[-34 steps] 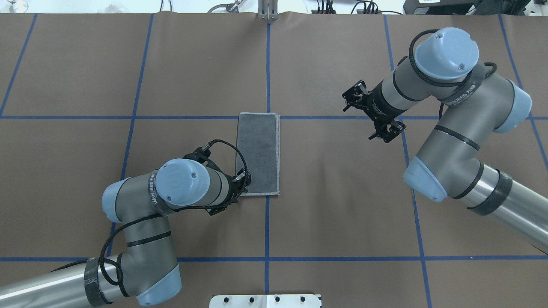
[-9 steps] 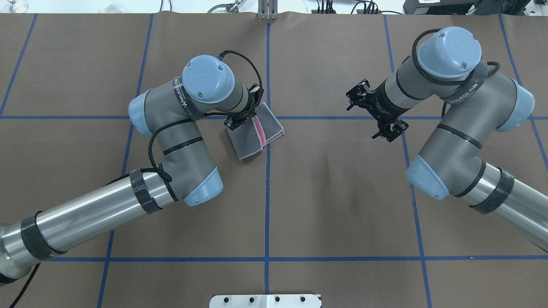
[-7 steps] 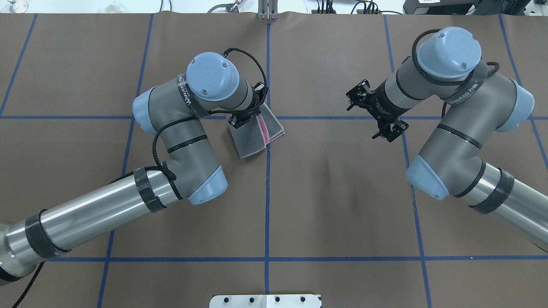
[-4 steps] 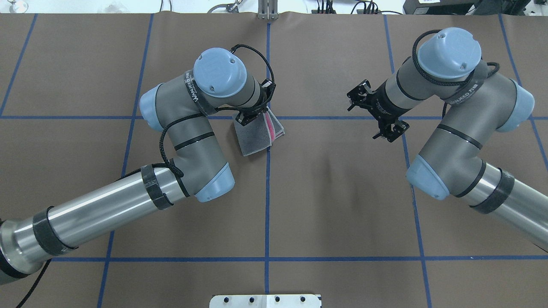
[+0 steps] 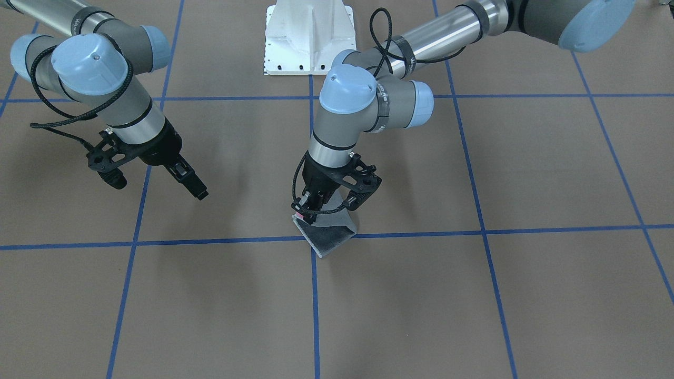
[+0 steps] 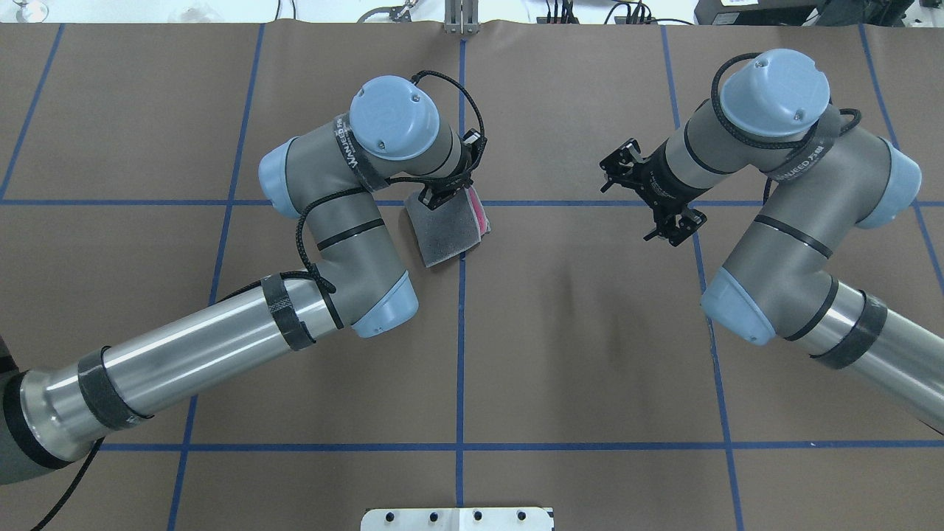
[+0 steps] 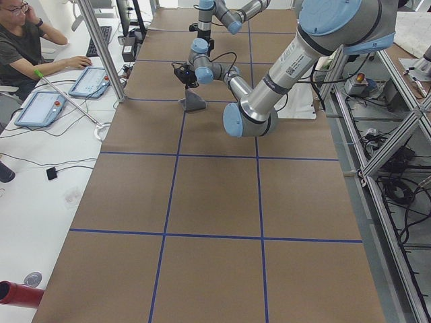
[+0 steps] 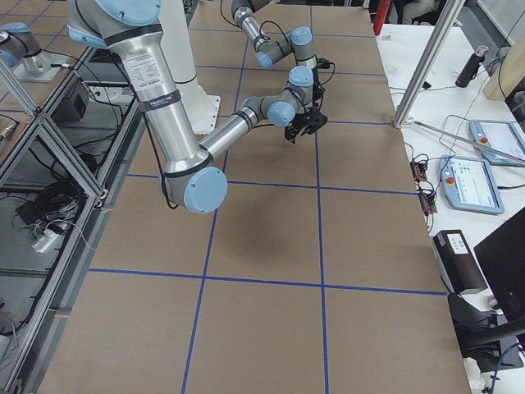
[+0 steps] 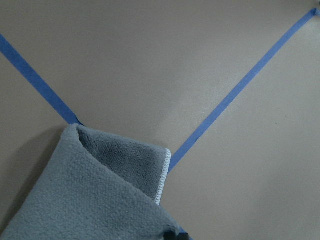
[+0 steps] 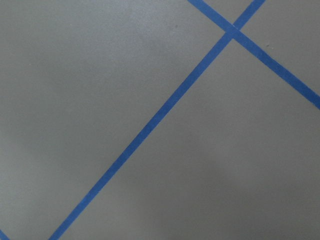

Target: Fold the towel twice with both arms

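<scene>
Left arm (image 6: 221, 346) stretched out to mid-surface, right arm (image 6: 796, 228) bent and raised.
The left gripper (image 5: 308, 208) points down, jaws pinched on a corner of the towel (image 5: 329, 234); the right gripper (image 5: 190, 184) hangs above the surface, well apart, jaws spread.

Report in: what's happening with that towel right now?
Left jaws shut on towel, one edge lifted, rest on table. Right jaws empty, hovering apart. Nothing in the way.

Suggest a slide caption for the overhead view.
Left gripper pinches the folded terry towel, grey with pink showing, over blue tape lines; right gripper hovers apart.
</scene>
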`<state>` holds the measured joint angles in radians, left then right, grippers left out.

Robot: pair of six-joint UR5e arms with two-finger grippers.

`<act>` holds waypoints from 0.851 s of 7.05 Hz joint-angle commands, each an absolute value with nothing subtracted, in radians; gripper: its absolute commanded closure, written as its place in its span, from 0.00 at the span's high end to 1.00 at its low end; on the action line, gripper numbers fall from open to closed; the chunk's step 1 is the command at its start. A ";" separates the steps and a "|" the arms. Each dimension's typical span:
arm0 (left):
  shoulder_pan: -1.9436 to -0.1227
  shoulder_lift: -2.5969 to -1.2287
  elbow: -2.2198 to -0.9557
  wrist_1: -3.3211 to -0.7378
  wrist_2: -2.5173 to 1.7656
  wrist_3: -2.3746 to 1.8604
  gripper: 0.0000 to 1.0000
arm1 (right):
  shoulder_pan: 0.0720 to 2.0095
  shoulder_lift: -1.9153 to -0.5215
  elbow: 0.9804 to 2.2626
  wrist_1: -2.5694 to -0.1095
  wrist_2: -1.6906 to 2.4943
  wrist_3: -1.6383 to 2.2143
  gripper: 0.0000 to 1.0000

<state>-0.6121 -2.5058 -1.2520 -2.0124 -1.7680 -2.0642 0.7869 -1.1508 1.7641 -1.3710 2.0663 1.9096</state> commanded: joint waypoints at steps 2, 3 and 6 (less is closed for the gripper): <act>-0.621 -2.513 -1.157 -2.116 -1.767 -2.065 0.00 | 0.782 -1.154 1.758 -1.367 2.063 1.911 1.00; -0.627 -2.513 -1.149 -2.123 -1.767 -2.063 0.00 | 0.779 -1.154 1.756 -1.365 2.062 1.911 1.00; -0.629 -2.513 -1.111 -2.175 -1.767 -2.063 0.25 | 0.776 -1.152 1.752 -1.362 2.060 1.911 1.00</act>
